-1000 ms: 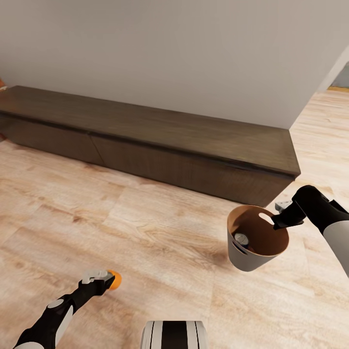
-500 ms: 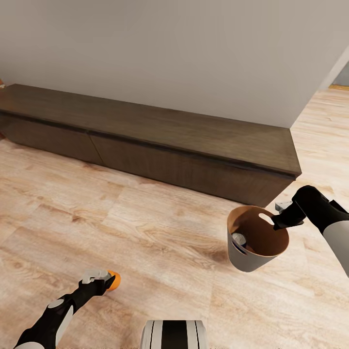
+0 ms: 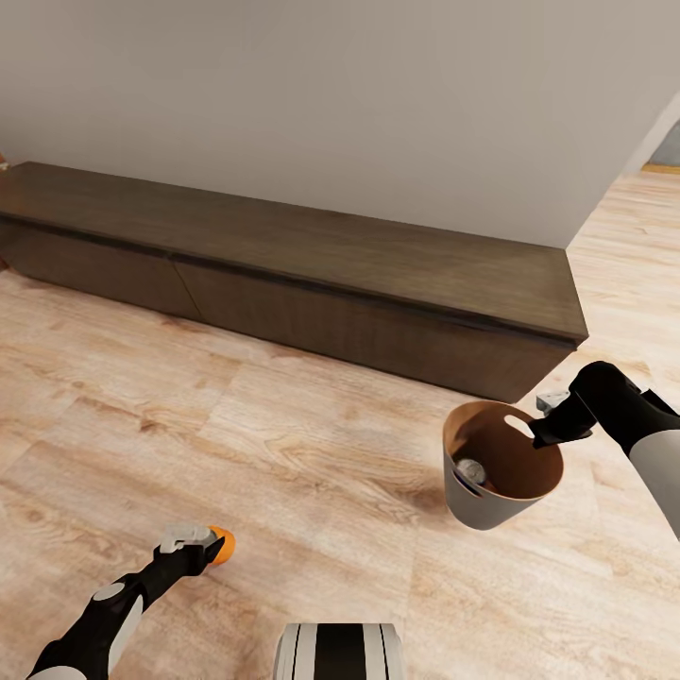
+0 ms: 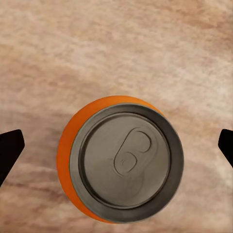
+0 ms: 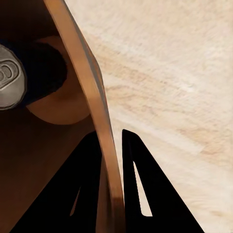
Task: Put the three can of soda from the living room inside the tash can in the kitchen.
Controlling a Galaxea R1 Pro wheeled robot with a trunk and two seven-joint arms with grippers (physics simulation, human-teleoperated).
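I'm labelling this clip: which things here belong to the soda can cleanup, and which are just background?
Part of the job:
- orange can in the left hand
- bucket, rim pinched by the right hand
- silver-topped can inside the bucket

Background:
- long dark wood cabinet
- wood floor
- grey wall

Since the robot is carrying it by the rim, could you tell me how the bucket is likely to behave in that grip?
The right gripper pinches only the thin wall of the tash can, so it may tilt or swing. The loose can inside could shift.
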